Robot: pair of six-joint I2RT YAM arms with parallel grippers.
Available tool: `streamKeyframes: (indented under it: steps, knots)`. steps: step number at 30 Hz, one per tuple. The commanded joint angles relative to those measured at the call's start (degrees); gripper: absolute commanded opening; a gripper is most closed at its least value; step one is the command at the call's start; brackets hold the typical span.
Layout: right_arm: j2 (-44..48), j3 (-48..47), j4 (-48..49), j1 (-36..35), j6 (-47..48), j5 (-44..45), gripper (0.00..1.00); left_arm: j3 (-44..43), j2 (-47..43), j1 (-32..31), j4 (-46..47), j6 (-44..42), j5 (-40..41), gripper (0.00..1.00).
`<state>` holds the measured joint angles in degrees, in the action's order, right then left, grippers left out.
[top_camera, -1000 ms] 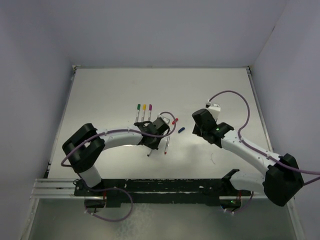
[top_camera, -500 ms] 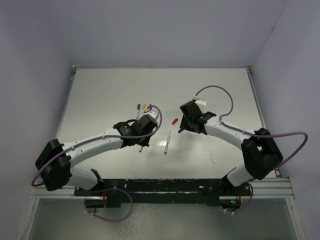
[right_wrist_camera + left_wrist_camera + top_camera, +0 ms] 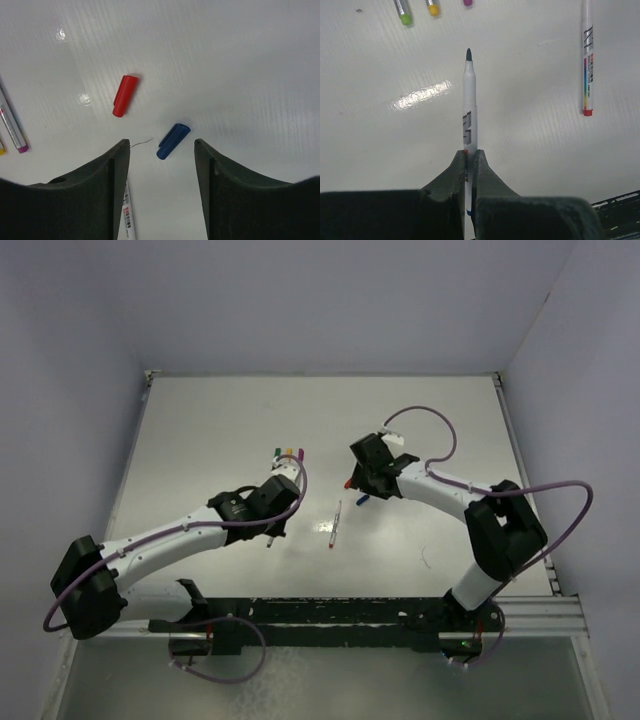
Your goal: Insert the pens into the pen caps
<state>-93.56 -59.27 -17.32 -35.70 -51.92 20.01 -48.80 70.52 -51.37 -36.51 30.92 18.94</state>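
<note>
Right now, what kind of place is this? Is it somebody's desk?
Probably a robot test booth, not a desk. A bare white table sits boxed in by plain walls, two robot arms are bolted to a rail, and only pens and caps lie out.

Glossy table (image 3: 250, 60), smooth plastic pen caps (image 3: 124, 95)

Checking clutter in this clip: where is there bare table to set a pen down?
Free: the far strip of table behind the three grouped pens, and the patch right of the right arm. Crowded: mid-table, where the red cap, blue cap and a loose pen lie by the right end effector.
</note>
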Motion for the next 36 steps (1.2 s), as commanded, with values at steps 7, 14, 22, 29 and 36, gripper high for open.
streamKeyframes:
  steps: [7, 14, 22, 29, 36]
  knots:
    - [-2.7, -2.1, -4.48, -2.25, -5.48, 2.95, 0.56, 0.6, -1.21, 0.49, 0.71, 0.42, 1.97, 0.0]
    - [-4.37, -2.72, -5.52, -2.45, -7.05, 2.65, 0.53, 0.93, -1.26, 0.56, 1.05, 0.11, 2.06, 0.0]
    - [-6.34, -3.75, -6.36, -2.5, -7.99, 1.11, 0.51, 1.29, -0.49, 0.58, 1.43, -0.05, 1.8, 0.0]
    - [-8.39, -5.15, -6.54, -2.37, -7.24, 1.47, 0.49, 1.25, 0.34, 0.71, 2.13, -0.49, 1.54, 0.0]
    - [-11.29, -7.17, -7.79, -2.37, -6.66, 2.02, 0.47, 0.95, 1.39, 0.66, 2.88, -0.92, 0.93, 0.0]
